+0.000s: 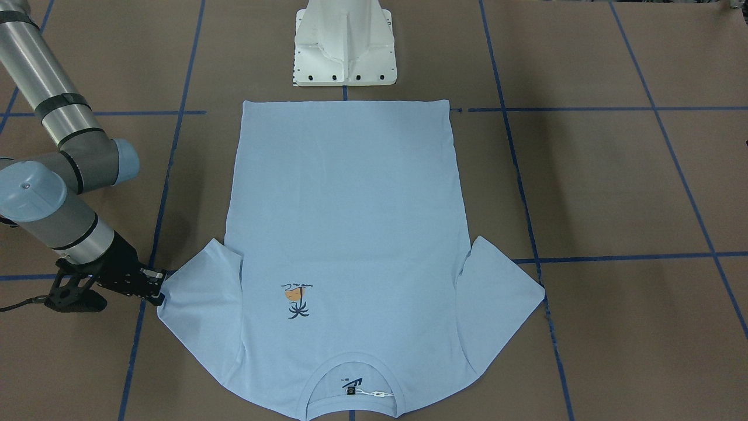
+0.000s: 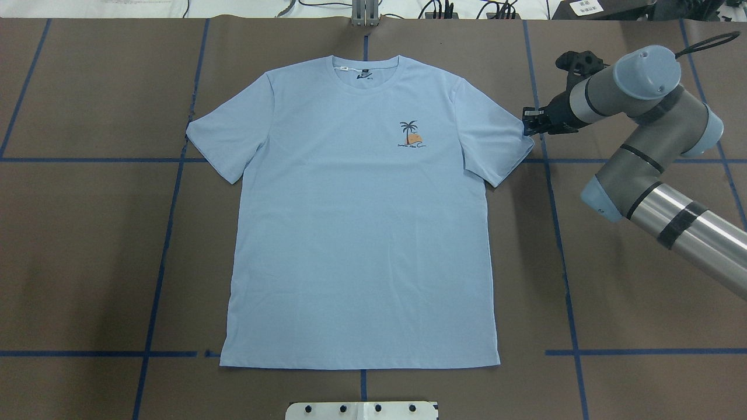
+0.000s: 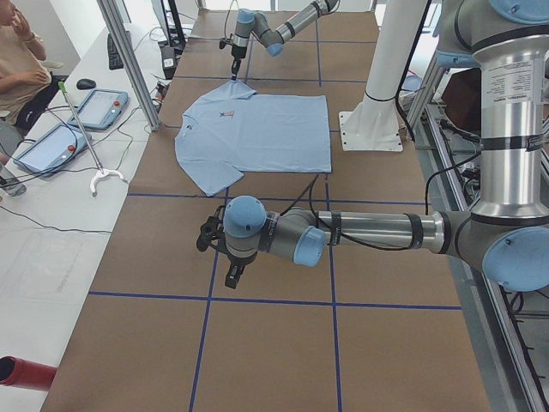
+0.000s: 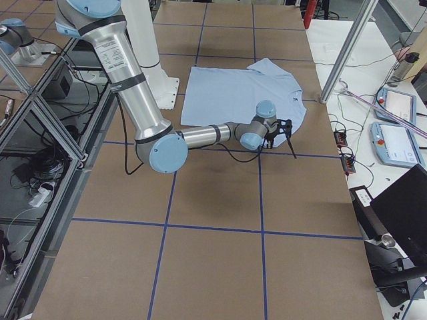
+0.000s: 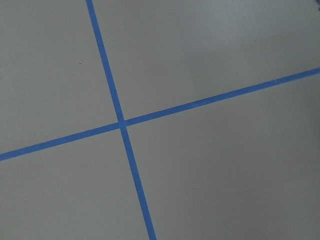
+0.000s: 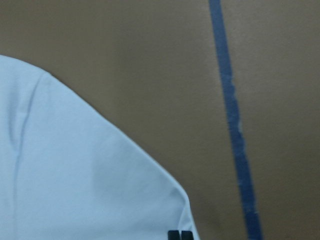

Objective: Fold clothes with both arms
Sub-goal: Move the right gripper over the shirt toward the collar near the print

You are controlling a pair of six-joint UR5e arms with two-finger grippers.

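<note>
Overhead exterior: right end effector [image 2: 527, 125] pinched shut on T-shirt [image 2: 362, 221] sleeve corner; left end effector [image 3: 232, 276] well apart from T-shirt, cannot tell opening.

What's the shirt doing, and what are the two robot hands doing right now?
T-shirt: spread flat, print up, not folded yet.
Right gripper: fingertips together at a sleeve corner; it grips the cloth.
Left gripper: over the table, away from the T-shirt; open or shut, cannot tell.

light blue t-shirt [image 2: 362, 233] lies flat and face up on the tabletop [image 2: 87, 262], sleeves spread, palm-tree print [image 2: 412, 135] showing; one sleeve corner sits right at the right gripper's [image 2: 528, 123] drawn-together jaws.
</note>
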